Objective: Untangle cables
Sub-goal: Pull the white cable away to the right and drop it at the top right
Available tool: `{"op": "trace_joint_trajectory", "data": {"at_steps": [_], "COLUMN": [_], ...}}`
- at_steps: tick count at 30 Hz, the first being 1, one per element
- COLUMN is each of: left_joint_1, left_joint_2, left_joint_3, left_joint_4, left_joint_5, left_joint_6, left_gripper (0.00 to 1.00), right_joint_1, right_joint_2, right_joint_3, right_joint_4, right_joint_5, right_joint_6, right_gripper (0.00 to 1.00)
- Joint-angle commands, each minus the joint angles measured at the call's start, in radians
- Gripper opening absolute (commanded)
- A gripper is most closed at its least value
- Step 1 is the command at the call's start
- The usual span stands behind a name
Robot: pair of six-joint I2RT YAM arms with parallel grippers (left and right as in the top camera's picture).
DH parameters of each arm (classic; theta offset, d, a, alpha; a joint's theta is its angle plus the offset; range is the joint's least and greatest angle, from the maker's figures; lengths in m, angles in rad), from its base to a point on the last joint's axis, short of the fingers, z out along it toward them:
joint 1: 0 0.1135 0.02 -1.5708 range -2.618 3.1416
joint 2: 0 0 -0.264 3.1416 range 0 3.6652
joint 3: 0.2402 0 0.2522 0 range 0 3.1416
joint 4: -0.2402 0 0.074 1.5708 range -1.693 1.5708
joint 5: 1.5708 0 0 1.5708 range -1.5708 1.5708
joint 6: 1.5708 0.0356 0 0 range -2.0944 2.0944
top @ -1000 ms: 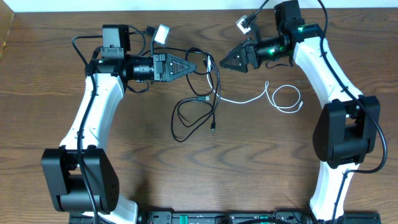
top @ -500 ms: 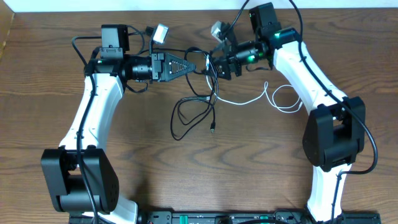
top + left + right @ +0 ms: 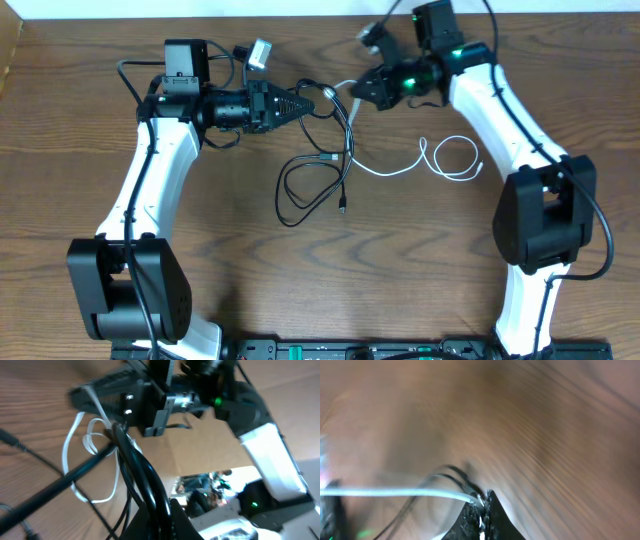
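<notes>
White cable (image 3: 395, 492) pinched in right gripper (image 3: 481, 506), black cable (image 3: 142, 471) in left gripper (image 3: 306, 103).

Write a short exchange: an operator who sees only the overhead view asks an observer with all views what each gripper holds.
Operator: From overhead, the right gripper hides its own tips. Is it holding anything?
Observer: Its wrist view, though blurred, shows the fingers shut on the white cable.
Operator: And the left gripper?
Observer: Its wrist view shows black cable strands running from between its fingers up to a bend short of the right gripper's tips.
</notes>
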Motion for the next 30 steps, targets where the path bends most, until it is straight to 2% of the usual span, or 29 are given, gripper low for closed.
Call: {"op": "trace_joint_trajectory", "data": {"at_steps": [1,5,10,17,23,30], "left_joint_1": [0.0,0.0,0.0,0.0,0.0,0.0], "left_joint_2": [-0.013,-0.013,-0.013,-0.013,-0.013,-0.013], "left_joint_3": [0.001,0.001,0.001,0.001,0.001,0.001], "left_joint_4": [0.001,0.001,-0.009,-0.076,-0.119,-0.143], "left_joint_5": [-0.09,-0.154,-0.288,-0.732,-0.977,-1.061], "left_joint_6": [-0.04,-0.04,-0.039,-0.04,-0.04,-0.039], "left_gripper": [0.07,0.07,0.07,0.08,0.07,0.08], "right_joint_1": [-0.074,-0.119,-0.15,-0.36,-0.553,-0.695], "right_joint_2": [-0.029,-0.029,-0.044,-0.127,-0.135,-0.135], "right_joint_3": [0.004,0.002,0.01,0.125,0.106,0.103], "right_joint_4": [-0.096,-0.216,-0.232,-0.296,-0.377,-0.352], "right_joint_5": [0.375,0.477,0.489,0.486,0.509,0.558], "right_joint_6": [0.195,0.269,0.261,0.282,0.296,0.322], "right_gripper": [0.01,0.01,0.01,0.01,0.01,0.01]}}
